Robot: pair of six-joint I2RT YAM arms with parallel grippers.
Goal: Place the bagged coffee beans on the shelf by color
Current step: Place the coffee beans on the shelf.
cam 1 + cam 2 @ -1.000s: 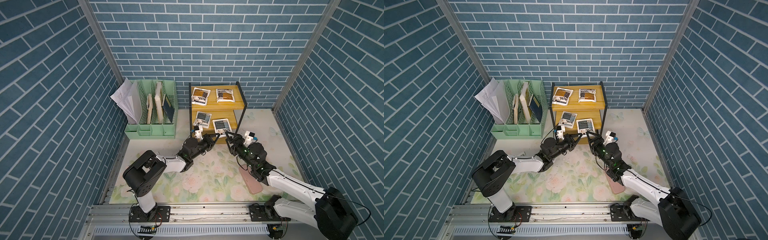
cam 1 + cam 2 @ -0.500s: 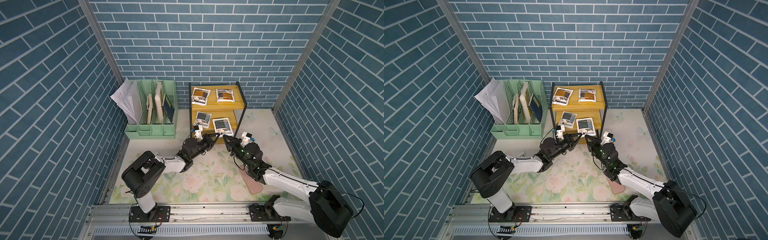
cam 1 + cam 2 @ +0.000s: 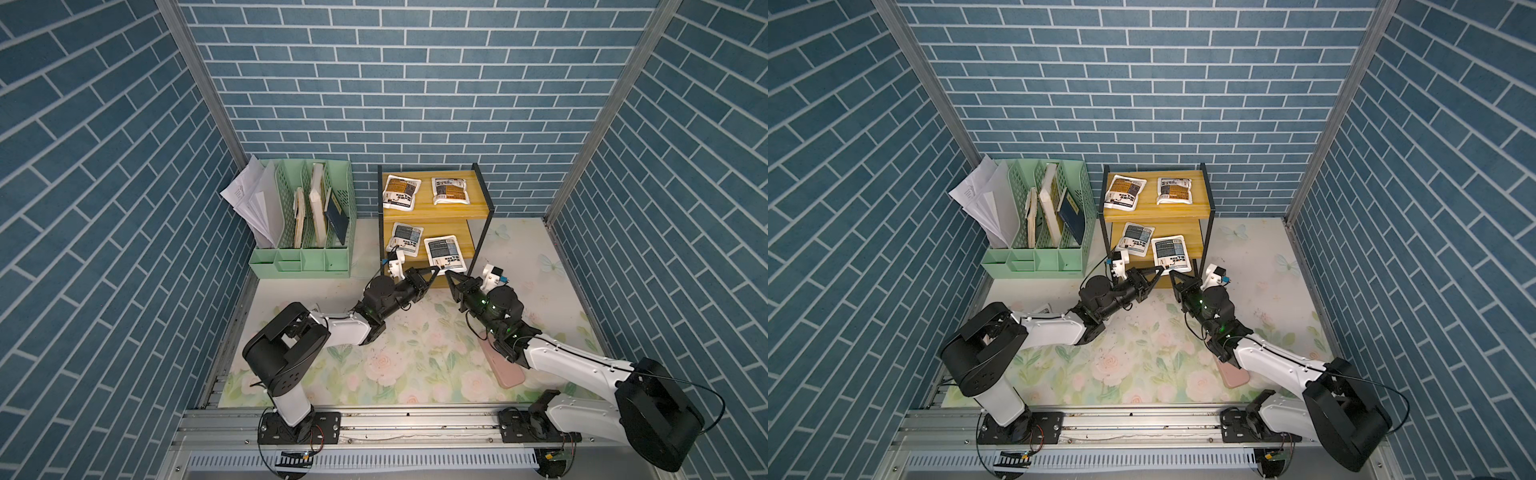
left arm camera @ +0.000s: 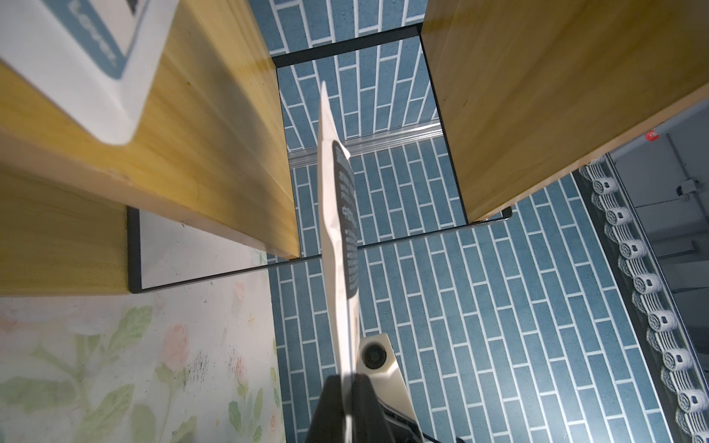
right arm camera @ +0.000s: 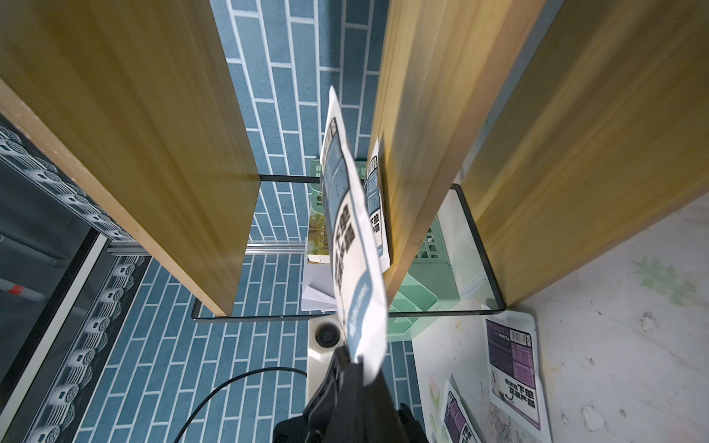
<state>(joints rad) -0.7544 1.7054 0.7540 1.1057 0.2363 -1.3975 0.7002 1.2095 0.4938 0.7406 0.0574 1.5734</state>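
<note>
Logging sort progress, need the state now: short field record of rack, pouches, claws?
rack: yellow wooden stepped rack, black frame
top tier: two orange-brown-label white pouches
middle tier: left blue-grey-label white pouch flat; right blue-grey-label white pouch pinched at near edge
left claw: shut on that right pouch
right claw: shut on same pouch
floral mat: two purple-label white pouches, unshelved

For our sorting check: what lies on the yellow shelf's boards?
Top board: two orange-brown pouches. Middle board: two blue-grey pouches, one held by the right gripper. In both top views it and the left gripper cover most of the lowest board, hiding what lies there.
</note>
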